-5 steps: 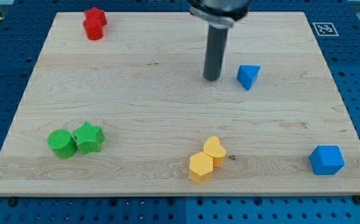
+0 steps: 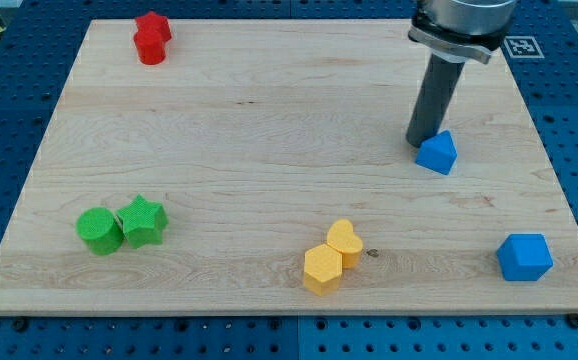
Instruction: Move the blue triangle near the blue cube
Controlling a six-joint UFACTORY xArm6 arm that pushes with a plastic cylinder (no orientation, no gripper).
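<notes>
The blue triangle (image 2: 437, 153) lies on the wooden board at the view's right, a little above mid height. My tip (image 2: 421, 142) is at its upper left edge, touching it or nearly so. The blue cube (image 2: 524, 257) sits near the board's bottom right corner, well below and to the right of the triangle.
A red star and red cylinder (image 2: 151, 38) sit at the top left. A green cylinder (image 2: 99, 230) and green star (image 2: 143, 221) sit at the bottom left. A yellow heart (image 2: 345, 241) and yellow hexagon (image 2: 322, 269) sit at the bottom centre. The board's right edge (image 2: 549, 160) is close to the triangle.
My tip has moved to the right and slightly down, from the triangle's left to its upper left. The blue triangle has shifted right and down towards the blue cube and turned.
</notes>
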